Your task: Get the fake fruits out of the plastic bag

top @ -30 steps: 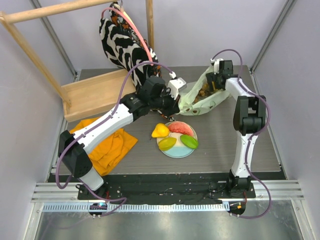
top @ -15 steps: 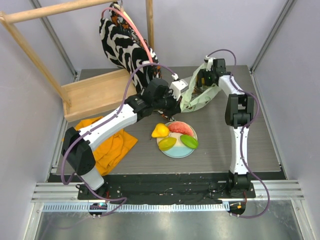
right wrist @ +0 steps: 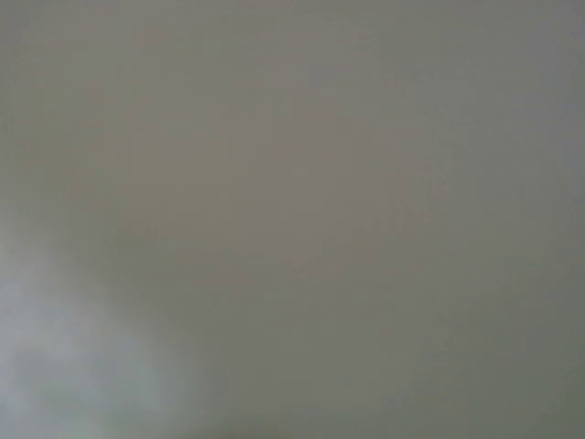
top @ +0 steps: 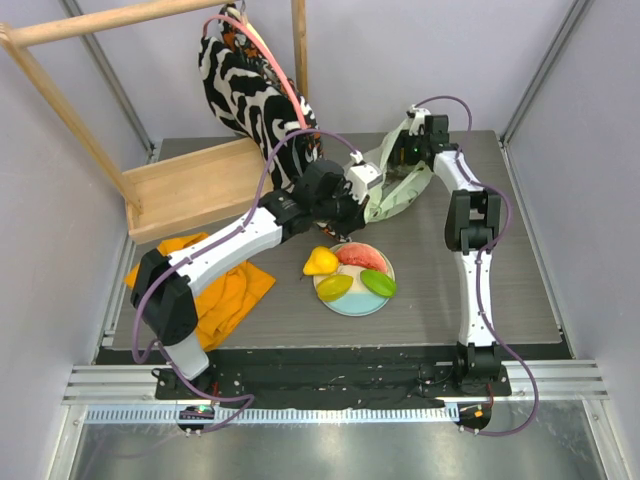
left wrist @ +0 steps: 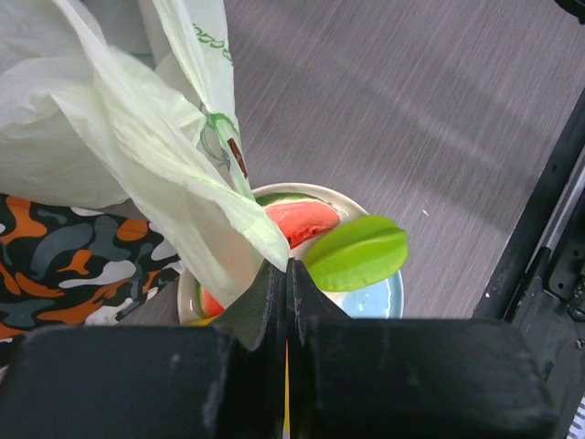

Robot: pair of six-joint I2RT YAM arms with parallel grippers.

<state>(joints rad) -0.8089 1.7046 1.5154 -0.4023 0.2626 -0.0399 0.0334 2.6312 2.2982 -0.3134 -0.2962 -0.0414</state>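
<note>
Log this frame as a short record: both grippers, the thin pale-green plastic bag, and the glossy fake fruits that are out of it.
left gripper: shut, pinching a fold of the thin pale-green plastic bag
right gripper: at the bag's mouth; jaws hidden, wrist view blank
round white-and-blue plate: holds red watermelon slice, yellow-green oval, green oval
yellow pear: at the plate's left rim
fruit left in bag: cannot tell

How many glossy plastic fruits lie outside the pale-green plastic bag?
4: yellow pear at the left edge of the round plate; red watermelon slice, yellow-green oval, green oval on it. The bag may hide more.
</note>
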